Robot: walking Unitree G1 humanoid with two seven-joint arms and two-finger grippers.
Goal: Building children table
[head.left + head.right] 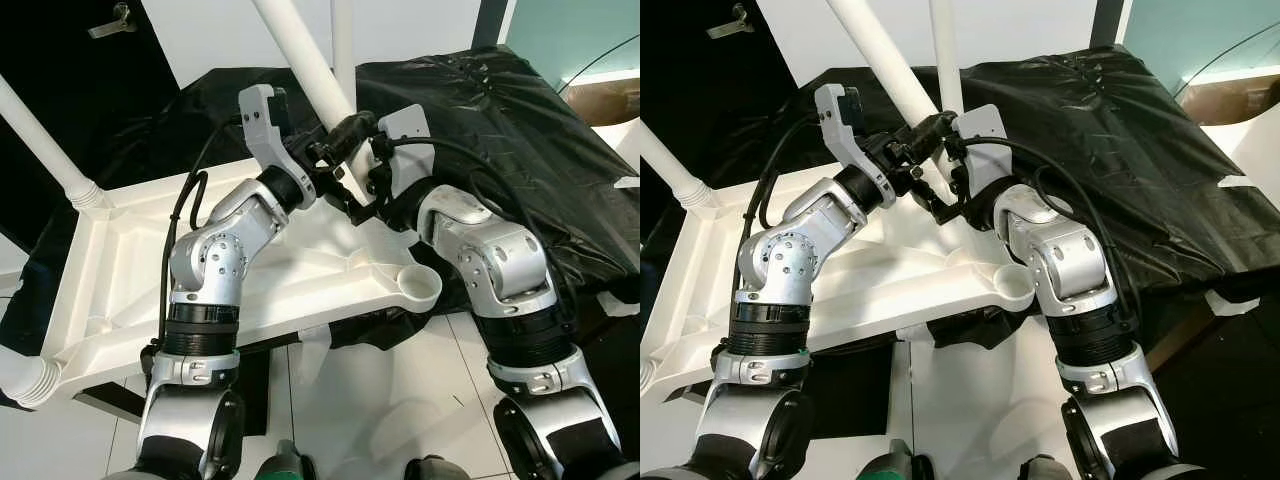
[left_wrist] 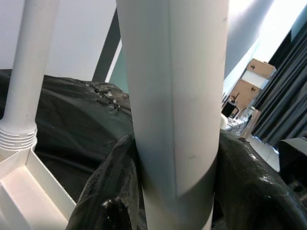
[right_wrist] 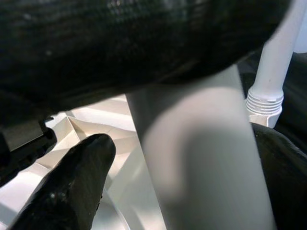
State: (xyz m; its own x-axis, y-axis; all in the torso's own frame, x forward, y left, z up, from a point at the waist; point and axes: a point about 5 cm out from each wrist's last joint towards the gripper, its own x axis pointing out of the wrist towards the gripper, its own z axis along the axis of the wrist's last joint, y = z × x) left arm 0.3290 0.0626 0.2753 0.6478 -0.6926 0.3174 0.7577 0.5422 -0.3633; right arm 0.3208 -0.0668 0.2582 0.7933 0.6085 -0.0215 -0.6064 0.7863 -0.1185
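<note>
The white table leg (image 1: pixel 305 55) is held tilted over the near right part of the upturned white tabletop (image 1: pixel 120 260), rising toward the upper frame. Its lower end reaches down past the two grippers, toward the open socket at the tabletop's near right corner.

The left gripper (image 1: pixel 325 155) reaches the leg from the left. In the left wrist view, its black fingers (image 2: pixel 108 191) lie against both sides of the leg (image 2: pixel 175 96), pinching it. The right gripper (image 1: pixel 352 130) reaches the same section of the leg from the right. In the right wrist view, one black finger (image 3: pixel 72 187) lies just beside the leg (image 3: pixel 201 163) and another dark part crosses in front of it; whether this gripper is pressed onto the leg cannot be determined.

The tabletop lies underside up, with moulded ribs exposed. An open round socket (image 1: pixel 417 283) occupies its near right corner. A second leg (image 1: pixel 45 140) is seated at the far left corner, with a ribbed collar at its base. A third leg (image 1: pixel 343 40) stands upright behind the grippers. A ribbed leg end (image 1: pixel 25 380) shows at the near left corner.

A black sheet (image 1: pixel 520 130) covers the surface beyond and to the right of the tabletop. A white tiled floor (image 1: pixel 380 400) lies below.
</note>
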